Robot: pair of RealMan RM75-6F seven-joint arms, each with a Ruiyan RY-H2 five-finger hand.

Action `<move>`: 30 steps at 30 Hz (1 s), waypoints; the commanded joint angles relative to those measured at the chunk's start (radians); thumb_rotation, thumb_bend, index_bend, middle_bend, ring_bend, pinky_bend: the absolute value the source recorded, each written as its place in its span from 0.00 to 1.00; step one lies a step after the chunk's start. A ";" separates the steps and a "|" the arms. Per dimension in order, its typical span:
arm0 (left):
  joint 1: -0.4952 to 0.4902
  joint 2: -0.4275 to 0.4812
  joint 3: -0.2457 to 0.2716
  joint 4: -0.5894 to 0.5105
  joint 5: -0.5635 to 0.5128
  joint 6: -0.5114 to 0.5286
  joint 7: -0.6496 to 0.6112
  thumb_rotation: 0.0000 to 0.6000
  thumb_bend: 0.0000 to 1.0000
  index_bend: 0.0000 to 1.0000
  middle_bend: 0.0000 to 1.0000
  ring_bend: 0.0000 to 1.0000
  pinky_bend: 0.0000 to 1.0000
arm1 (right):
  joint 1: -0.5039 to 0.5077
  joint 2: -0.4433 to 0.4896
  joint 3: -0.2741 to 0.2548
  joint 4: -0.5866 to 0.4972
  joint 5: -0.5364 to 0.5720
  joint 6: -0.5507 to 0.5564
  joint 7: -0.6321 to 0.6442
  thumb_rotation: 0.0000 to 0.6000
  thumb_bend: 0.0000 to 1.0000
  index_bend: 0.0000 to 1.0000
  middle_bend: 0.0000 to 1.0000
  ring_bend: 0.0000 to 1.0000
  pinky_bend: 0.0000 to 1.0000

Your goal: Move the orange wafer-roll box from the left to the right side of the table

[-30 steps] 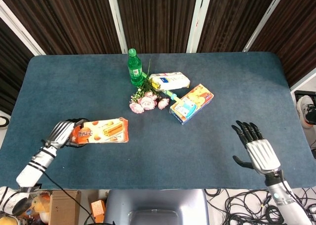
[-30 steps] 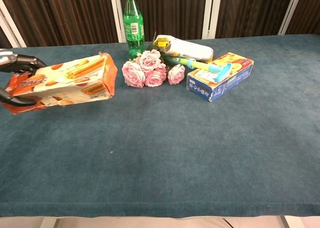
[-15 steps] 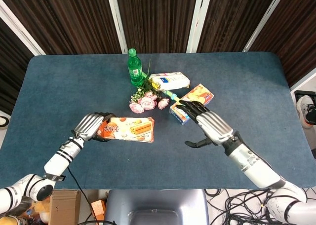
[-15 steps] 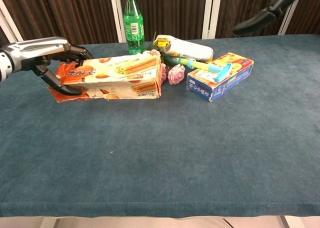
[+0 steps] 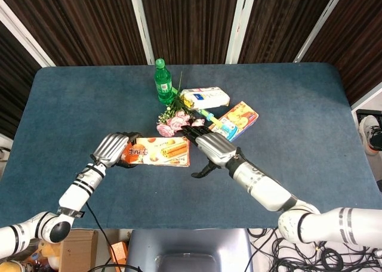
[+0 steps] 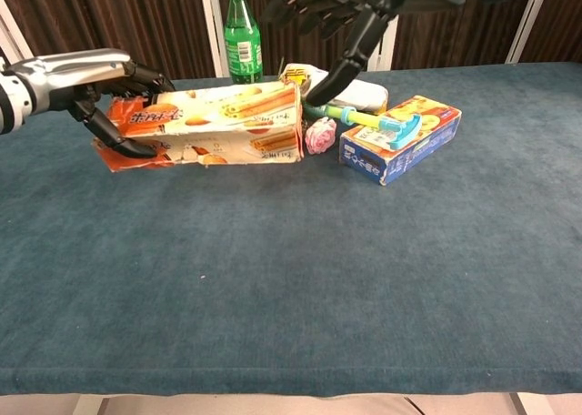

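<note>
Roses (image 5: pixel 177 123), perhaps touching, behind box (image 5: pixel 160 152)

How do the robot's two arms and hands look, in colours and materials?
Both hands, left and right, have silver metallic backs and black fingers. The left forearm is white with black rings near the wrist. The right forearm is silver-grey, turning white with dark bands further up. A thin black cable hangs by the left arm.

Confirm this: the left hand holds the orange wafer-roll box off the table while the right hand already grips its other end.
Not quite. The left hand holds the orange wafer-roll box off the table, but the right hand is open above its other end, not gripping it, as the chest view shows.
</note>
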 commanded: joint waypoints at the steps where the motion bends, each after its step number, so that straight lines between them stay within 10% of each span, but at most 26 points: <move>1: -0.001 -0.003 -0.004 -0.010 -0.014 0.019 0.020 1.00 0.24 0.65 0.77 0.75 0.80 | 0.120 -0.093 -0.053 0.036 0.165 0.075 -0.113 1.00 0.06 0.00 0.00 0.00 0.00; 24: -0.001 0.017 0.000 -0.088 -0.050 0.062 0.067 1.00 0.23 0.65 0.77 0.77 0.81 | 0.220 -0.289 -0.065 0.183 0.312 0.222 -0.257 1.00 0.06 0.00 0.01 0.00 0.01; 30: 0.004 0.021 0.003 -0.094 -0.037 0.071 0.053 1.00 0.24 0.65 0.77 0.77 0.81 | 0.196 -0.322 -0.051 0.207 0.250 0.251 -0.237 1.00 0.25 0.48 0.45 0.43 0.50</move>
